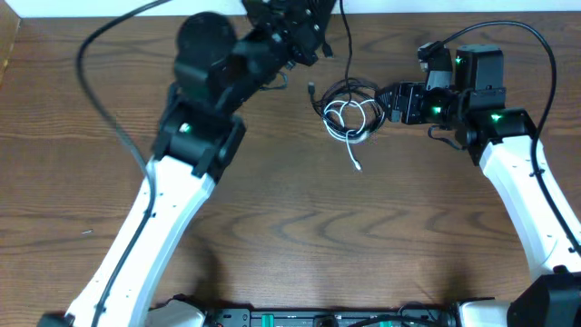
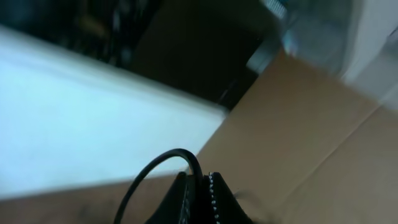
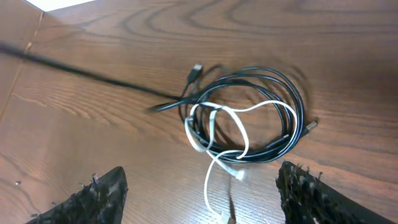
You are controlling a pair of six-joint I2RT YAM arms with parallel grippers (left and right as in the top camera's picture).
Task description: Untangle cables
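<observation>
A tangle of black cables (image 1: 349,109) with a shorter white cable (image 1: 352,127) looped through it lies on the wooden table, right of centre. It also shows in the right wrist view (image 3: 249,118), where the white cable (image 3: 217,149) trails toward the camera. My right gripper (image 1: 388,104) is open and empty, just right of the tangle, its fingers spread wide (image 3: 205,199). My left gripper (image 1: 313,47) is raised at the table's far edge. In the left wrist view it (image 2: 202,186) is shut on a black cable (image 2: 161,165), which runs back to the tangle (image 3: 93,74).
Thick black arm wiring (image 1: 91,64) arcs over the left side, and more (image 1: 536,45) loops by the right arm. The table's far edge and a white wall (image 2: 74,124) lie behind the left gripper. A brown cardboard-like surface (image 2: 311,124) stands beside it.
</observation>
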